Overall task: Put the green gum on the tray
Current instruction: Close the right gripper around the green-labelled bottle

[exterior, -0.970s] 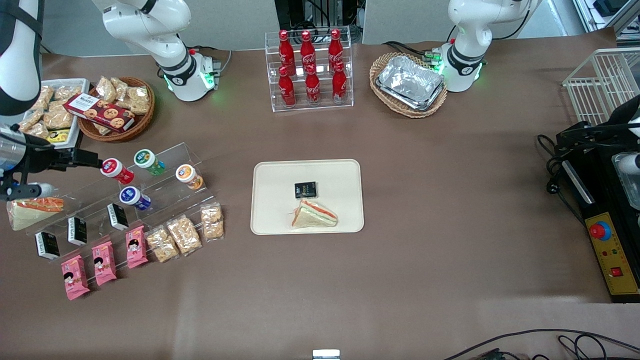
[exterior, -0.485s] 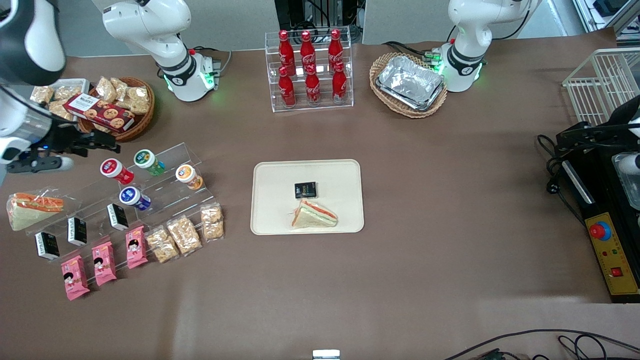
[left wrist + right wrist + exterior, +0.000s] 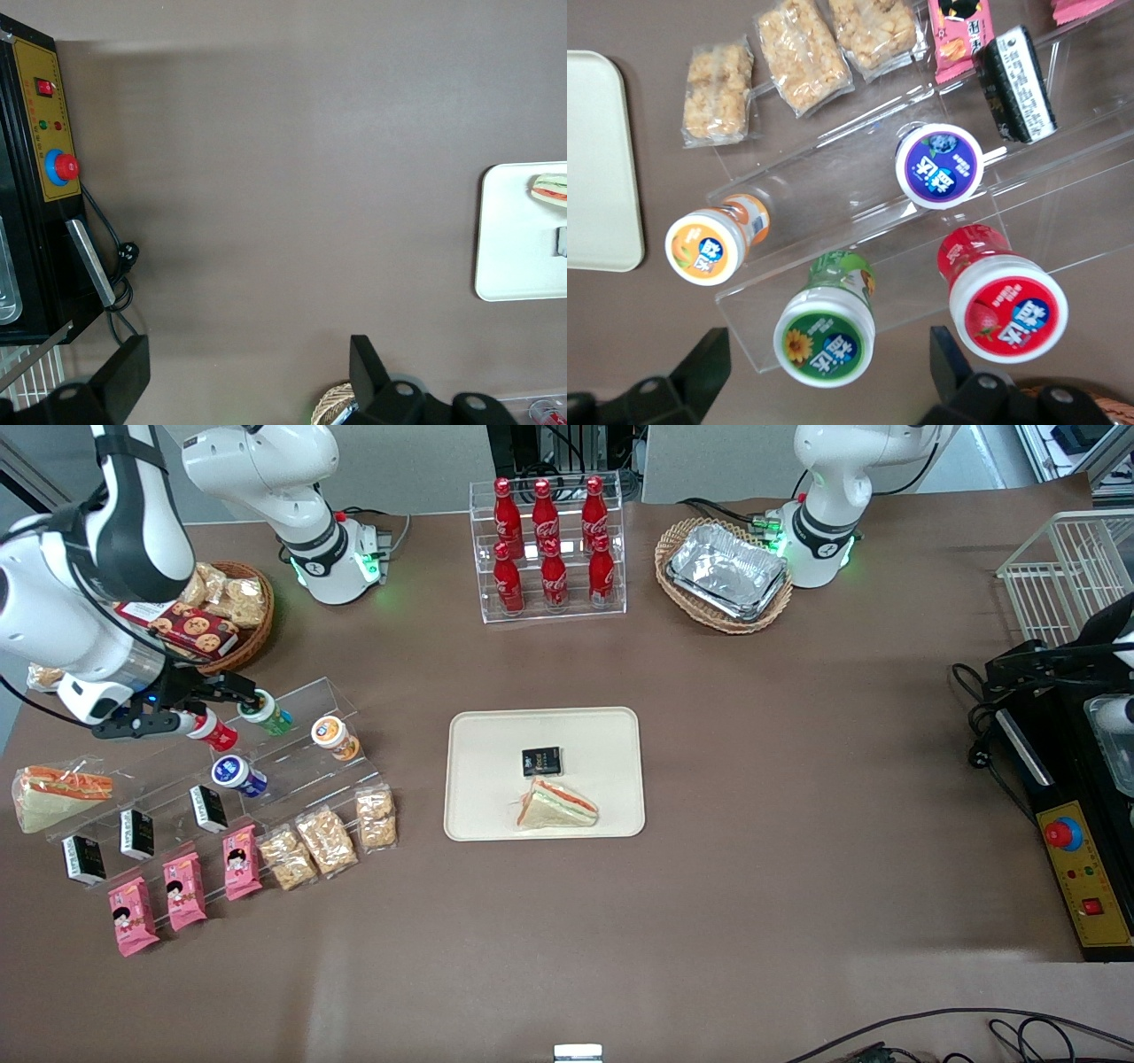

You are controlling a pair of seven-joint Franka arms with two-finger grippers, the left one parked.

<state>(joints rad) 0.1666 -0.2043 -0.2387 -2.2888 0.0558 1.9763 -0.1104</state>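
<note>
your pincer [image 3: 235, 693] hangs spread wide above the green gum [image 3: 826, 330], which rests on the clear stepped rack [image 3: 859, 226] toward the working arm's end, well apart from the tray [image 3: 483, 731]. drop off-centre and you'd likely knock the red gum [image 3: 1001, 297] just beside it.

Bright, even overhead light; soft shadows on the brown worktop [image 3: 797, 779], glare on the foil trays [image 3: 728, 569], everything sharp.
</note>
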